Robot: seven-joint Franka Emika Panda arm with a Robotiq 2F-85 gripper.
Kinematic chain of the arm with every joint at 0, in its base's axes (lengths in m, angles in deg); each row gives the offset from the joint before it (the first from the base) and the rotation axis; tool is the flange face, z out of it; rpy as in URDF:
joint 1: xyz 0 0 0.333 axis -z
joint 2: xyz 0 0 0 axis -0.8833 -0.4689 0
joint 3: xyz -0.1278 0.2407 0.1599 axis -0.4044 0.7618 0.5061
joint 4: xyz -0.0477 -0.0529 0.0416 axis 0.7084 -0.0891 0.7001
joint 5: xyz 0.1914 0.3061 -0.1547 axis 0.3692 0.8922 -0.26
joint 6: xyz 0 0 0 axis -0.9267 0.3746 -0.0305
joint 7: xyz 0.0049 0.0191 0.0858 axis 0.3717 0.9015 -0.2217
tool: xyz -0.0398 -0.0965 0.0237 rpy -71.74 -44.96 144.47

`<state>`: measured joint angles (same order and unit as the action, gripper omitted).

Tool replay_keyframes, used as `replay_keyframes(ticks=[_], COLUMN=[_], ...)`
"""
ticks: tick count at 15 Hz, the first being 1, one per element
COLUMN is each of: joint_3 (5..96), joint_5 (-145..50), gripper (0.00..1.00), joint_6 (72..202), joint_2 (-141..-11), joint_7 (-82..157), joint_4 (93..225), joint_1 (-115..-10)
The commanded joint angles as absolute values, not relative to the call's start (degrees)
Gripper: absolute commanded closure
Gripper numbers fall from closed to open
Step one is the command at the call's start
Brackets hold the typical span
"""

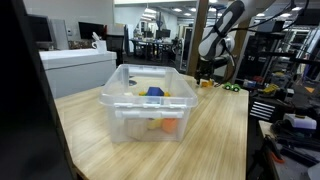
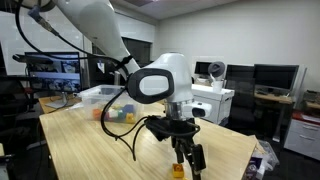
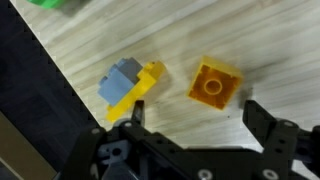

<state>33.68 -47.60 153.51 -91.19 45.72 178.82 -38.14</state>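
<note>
Hanging low over the table (image 3: 250, 30), the gripper (image 3: 192, 118) has its jaws spread wide with nothing between them. In the wrist view its fingers (image 3: 262, 115) frame only bare wood. Nearest to it lies the orange block (image 3: 215, 83), flat on the wood with a round mark on top, a little ahead of the gap and closer to one finger than to the other. Near it, apart and not touching, a grey-blue brick (image 3: 120, 78) sits on a yellow brick (image 3: 140, 92), the pair lying askew. A green piece (image 3: 45, 3) shows at the edge of that view, well apart. In an exterior view the clear bin (image 1: 112, 115) stands well away from the arm, with a few coloured blocks (image 1: 155, 94) inside.

Judged from this, a clean grip on the orange block calls for centring first, moving the hand forward until the block lies midway between the fingers. The block looks turned against the line of the jaws, so a small wrist rotation would let the pads meet two flat sides rather than corners. A straight descent that stops just short of the wood, closing low on the sides, would hold best. The finger nearer the grey-blue and yellow pair could nudge them, so it should come down in the gap between the two.
</note>
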Motion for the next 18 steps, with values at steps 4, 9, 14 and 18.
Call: replay_keyframes(ticks=[4, 9, 14, 18], joint_3=[33.8, 33.6, 33.7, 33.9], joint_5=[-49.4, -50.7, -52.7, -53.2], gripper=[0.0, 0.0, 0.0, 0.26], joint_6=[154.7, 154.4, 154.5, 154.5], joint_2=[-89.1, -88.2, -85.3, -83.9], joint_7=[47.1, 47.0, 49.2, 50.0], joint_4=[182.9, 183.7, 187.0, 189.0], joint_1=[-38.2, -38.8, -39.0, -39.1])
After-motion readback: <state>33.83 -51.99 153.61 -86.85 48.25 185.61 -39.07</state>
